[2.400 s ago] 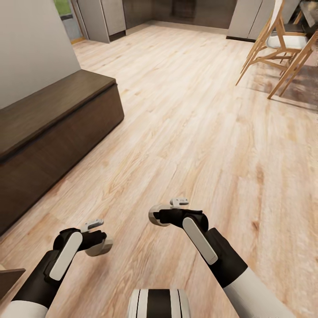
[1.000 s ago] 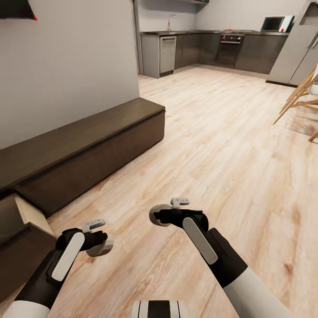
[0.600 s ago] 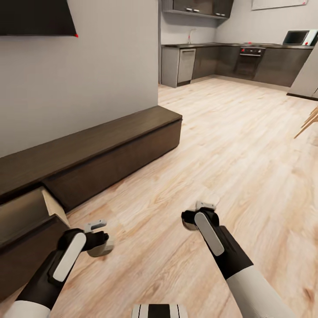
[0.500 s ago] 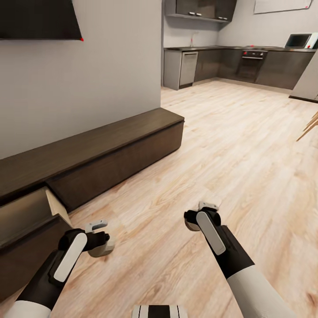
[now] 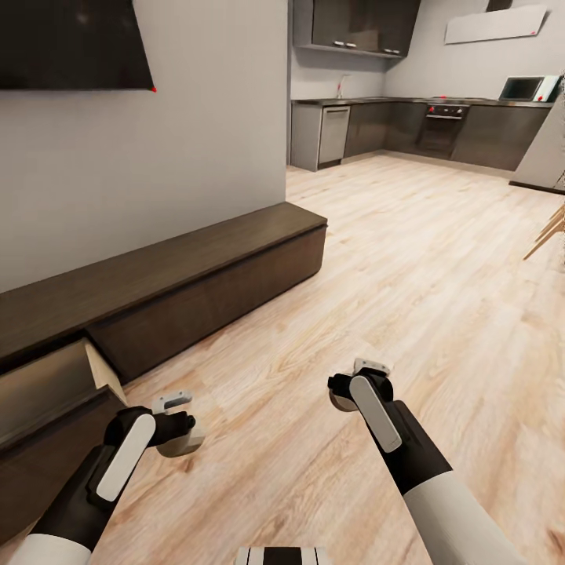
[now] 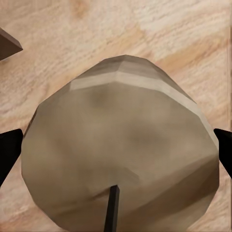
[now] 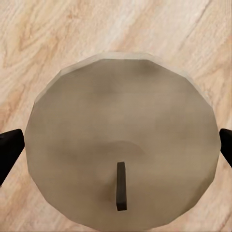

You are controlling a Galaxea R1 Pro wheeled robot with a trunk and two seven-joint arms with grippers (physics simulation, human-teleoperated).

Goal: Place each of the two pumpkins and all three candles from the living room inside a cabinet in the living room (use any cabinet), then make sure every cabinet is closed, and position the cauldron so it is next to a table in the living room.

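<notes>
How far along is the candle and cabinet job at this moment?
Mid-task. In hand: each pincer grips a candle, the left pincer holding one candle and the right pincer the other candle. Ready: a drawer of the cabinet stands open beside the left arm. Left: both candles go in and the drawer must be shut. No pumpkins, third candle or cauldron can be judged here.

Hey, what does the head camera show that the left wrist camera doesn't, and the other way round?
Head view: the long dark brown wood cabinet with one pale-lined drawer pulled open, the wall-mounted black screen, the grey kitchen units and both arms.

Left wrist view: a close look at the pale grey-white candle, its dark wick visible, with the black fingertips at either side.

Both: that candle in the left gripper above the light wood floor.
</notes>
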